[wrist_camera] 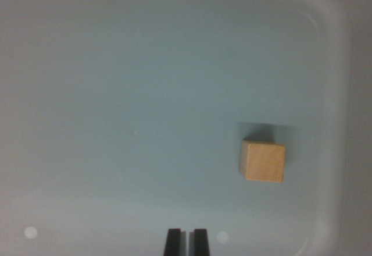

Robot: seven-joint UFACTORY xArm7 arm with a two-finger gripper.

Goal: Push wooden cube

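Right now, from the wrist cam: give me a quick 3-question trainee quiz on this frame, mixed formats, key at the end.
1. True or false: the gripper is touching the wooden cube.
2. Multiple choice: relative to the gripper, the wooden cube lies toward
A. the wrist view's left
B. the wrist view's right and higher in the picture
C. directly between the fingertips
3. Fill in: the cube rests on the pale floor of a shallow ____ with rounded corners.

Key
1. False; clear floor separates them.
2. B
3. tray. Its raised rim curves round at the upper right of the view.
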